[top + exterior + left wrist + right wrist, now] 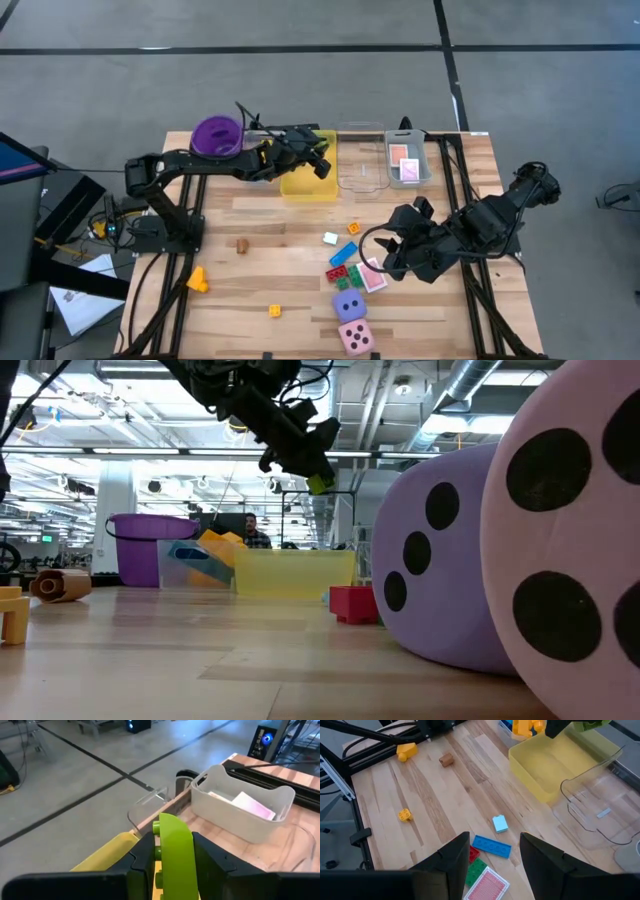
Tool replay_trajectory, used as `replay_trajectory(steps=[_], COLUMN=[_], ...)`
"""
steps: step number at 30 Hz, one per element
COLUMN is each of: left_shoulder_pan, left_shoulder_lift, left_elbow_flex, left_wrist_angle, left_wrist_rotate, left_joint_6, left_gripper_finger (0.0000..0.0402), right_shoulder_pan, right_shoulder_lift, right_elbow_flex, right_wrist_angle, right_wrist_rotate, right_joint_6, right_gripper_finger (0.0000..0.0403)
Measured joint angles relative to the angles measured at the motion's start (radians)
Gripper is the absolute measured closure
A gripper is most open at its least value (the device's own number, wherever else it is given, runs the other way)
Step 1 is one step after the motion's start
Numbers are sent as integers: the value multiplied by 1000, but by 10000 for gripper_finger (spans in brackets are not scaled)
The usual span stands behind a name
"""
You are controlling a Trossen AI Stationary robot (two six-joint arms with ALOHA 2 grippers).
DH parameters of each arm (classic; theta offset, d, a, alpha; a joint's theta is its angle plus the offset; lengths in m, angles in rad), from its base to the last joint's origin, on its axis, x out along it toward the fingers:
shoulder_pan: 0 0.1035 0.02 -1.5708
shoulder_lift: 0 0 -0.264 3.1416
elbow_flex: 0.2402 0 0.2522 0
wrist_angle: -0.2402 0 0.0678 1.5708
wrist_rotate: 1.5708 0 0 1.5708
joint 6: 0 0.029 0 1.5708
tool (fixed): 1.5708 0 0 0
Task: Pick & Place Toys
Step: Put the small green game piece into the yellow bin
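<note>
My left gripper [322, 165] hangs over the yellow tray [305, 182] at the far side of the table, shut on a green brick [175, 851]; the low view shows that brick [320, 483] high above the tray [292, 572]. My right gripper [492, 855] hovers open above a cluster of toys: a blue brick [491, 846], a light blue brick [500, 823], a red brick [337, 271], a green brick [476, 870] and a pink-backed card [487, 885]. The purple die [349, 305] and the pink die [357, 337] rest on the table near its front edge. My left gripper pinches the green brick between its two fingers, one on each broad face [186, 862]. The brick stands on edge in the hold, its studs [156, 827] turned sideways and its far end sticking out past the fingertips. The fingers slant forward and down. The brick is lifted clear above the yellow tray.
A purple cup [216, 135] stands left of the yellow tray. To the tray's right are a clear tray [362, 172] and a bin holding pink cards [408, 165]. An orange brick [197, 280], a yellow brick [275, 311] and a small brown piece [242, 243] lie on the left half.
</note>
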Motion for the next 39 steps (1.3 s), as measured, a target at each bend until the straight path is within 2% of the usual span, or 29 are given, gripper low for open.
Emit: replay_trajectory(steps=[7,13,22,33,39], left_shoulder_pan=[-3,-3,5,72,94], left_shoulder_lift=[-8,-9,-9,-9,-9], left_elbow_flex=[0,0,0,0,0], left_wrist_angle=[15,11,8,-160,-193], left_wrist_rotate=[0,0,-2,-31,-31], left_joint_6=[-3,-75,-75,-74,-74], left_gripper_finger=[314,314,314,314,302], right_shoulder_pan=[-2,-2,-2,-2,-2], right_shoulder_lift=[0,0,0,1,1], right_elbow_flex=[0,0,0,0,0], right_wrist_angle=[0,0,27,60,60], right_wrist_rotate=[0,3,3,22,22], right_joint_6=[0,0,0,0,0], right_gripper_finger=[235,235,235,235,235])
